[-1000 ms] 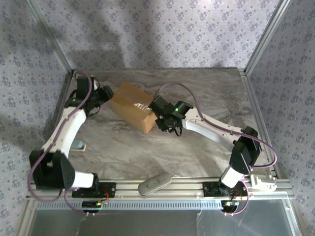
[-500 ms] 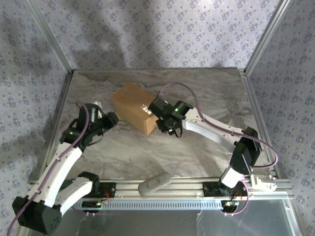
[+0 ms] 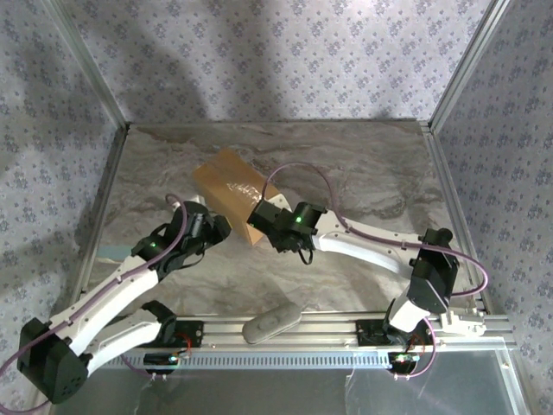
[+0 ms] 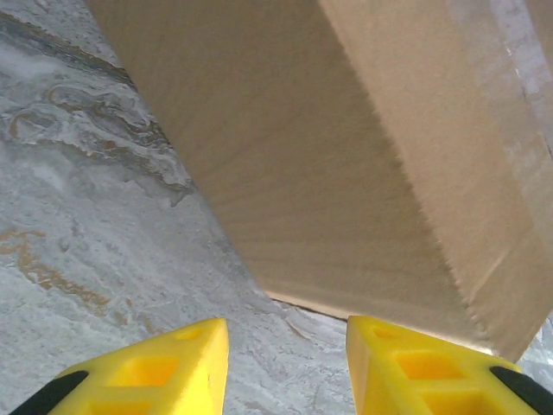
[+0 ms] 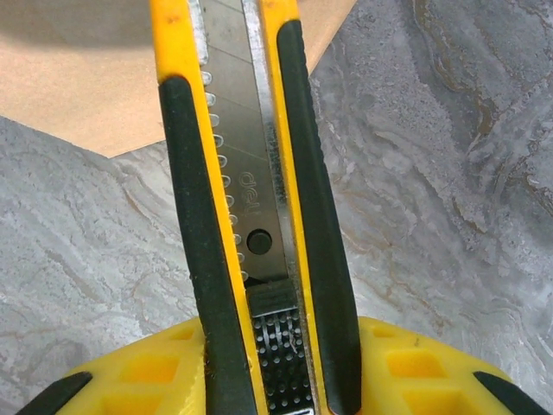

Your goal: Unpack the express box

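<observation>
Overhead, the box lies toward the back of the table, with the left gripper and the right gripper both just beside its near end. Left wrist: fingers spread, nothing between them — box close ahead. Right wrist: jaws pinching a knife — blade pointing toward a box corner.

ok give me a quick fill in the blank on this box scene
1. The yellow-and-black tool clamped in the right jaws is a utility ___.
2. The express box is made of brown ___.
3. The left jaws, open beside the box, hold ___.
Missing words: knife; cardboard; nothing
</observation>
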Motion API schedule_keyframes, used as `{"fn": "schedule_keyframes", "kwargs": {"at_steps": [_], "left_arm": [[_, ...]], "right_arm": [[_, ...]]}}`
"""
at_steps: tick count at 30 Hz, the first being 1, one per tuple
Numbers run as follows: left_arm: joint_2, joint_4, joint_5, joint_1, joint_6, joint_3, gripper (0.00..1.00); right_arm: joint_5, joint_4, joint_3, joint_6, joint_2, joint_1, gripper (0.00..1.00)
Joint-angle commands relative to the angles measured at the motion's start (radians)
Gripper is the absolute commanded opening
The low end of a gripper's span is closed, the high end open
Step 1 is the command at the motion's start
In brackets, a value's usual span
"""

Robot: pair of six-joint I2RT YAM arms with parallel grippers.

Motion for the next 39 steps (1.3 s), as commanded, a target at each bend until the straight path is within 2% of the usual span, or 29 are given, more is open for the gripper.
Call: {"fn": "schedule_keyframes", "kwargs": {"at_steps": [1,17,30,39], "left_arm": [[0.034,0.037,-0.037,-0.023,-0.024,0.038,0.40],[0.216,0.120,-0.108,-0.101,-0.025,0.122,0.40],[0.249,0.165,-0.204,-0.235,-0.085,0.147,0.39],[0.288,0.181,-0.218,-0.251,-0.111,0.171,0.39]], "right_arm": [[0.015,-0.047,-0.015,0.040,-0.028,0.014,0.00],[-0.014,-0.075,0.041,0.038,-0.005,0.053,0.00],[-0.047,-0.042,0.058,0.030,0.008,0.111,0.00],[-0.095,-0.022,0.039,0.040,-0.032,0.137,0.00]]}}
